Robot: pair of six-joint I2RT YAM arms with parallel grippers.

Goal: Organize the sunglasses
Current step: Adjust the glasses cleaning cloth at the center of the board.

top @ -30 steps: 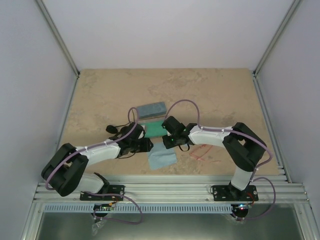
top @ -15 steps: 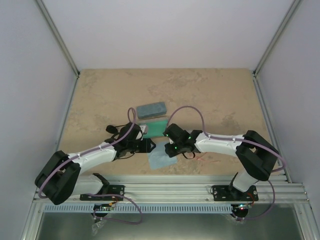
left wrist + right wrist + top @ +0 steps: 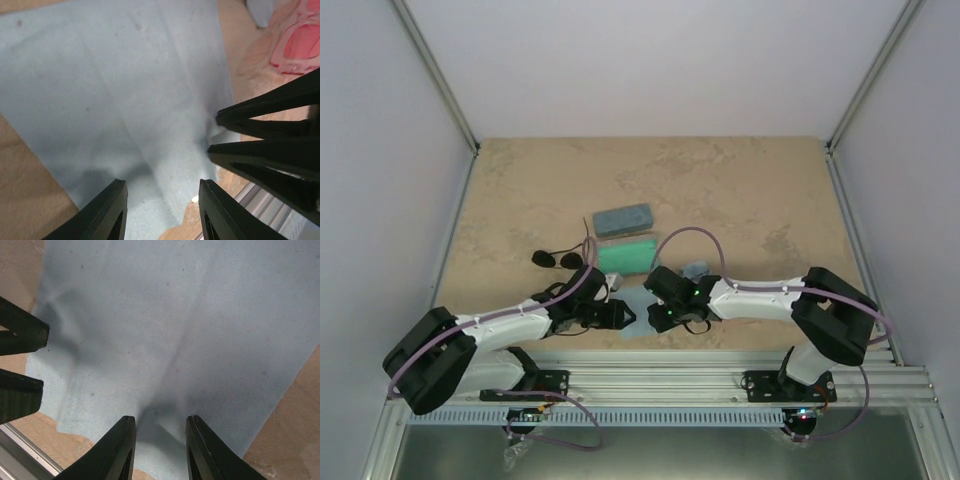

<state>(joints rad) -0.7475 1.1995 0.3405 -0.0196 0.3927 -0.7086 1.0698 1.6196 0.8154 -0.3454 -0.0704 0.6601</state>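
- Left gripper: fingers spread well apart, grasping nothing. It hovers low over the blue cloth, and flat cloth shows in the gap between them.
- Right gripper: fingers set to a narrower gap, tips down on the same cloth. A dark crease of fabric rises between them. Cannot tell whether the fabric is pinched or only pressed.
- The two grippers face each other tip to tip across the cloth at the middle of the near edge of the counter. In the left wrist view the cloth's edge puckers up at the right gripper's tips.
- Cloth: light blue, thin, matte and softly wrinkled, with a few small dark specks.
- Black sunglasses: two glossy oval lenses and thin dark arms. They lie on the counter left of centre, toward the near edge and just beyond the left arm, untouched.
- Red glasses: thin red frame, pink through the lens. They lie flat on the counter past the cloth's corner, on the right-arm side. In the top view the right arm covers them.
- Blue-grey case: rectangular, near the counter's centre. The green case lies just nearer, parallel to it.
- A second cloth, crumpled, lies beside the green case's right end.
- Counter: tan, mottled, stone-look finish.
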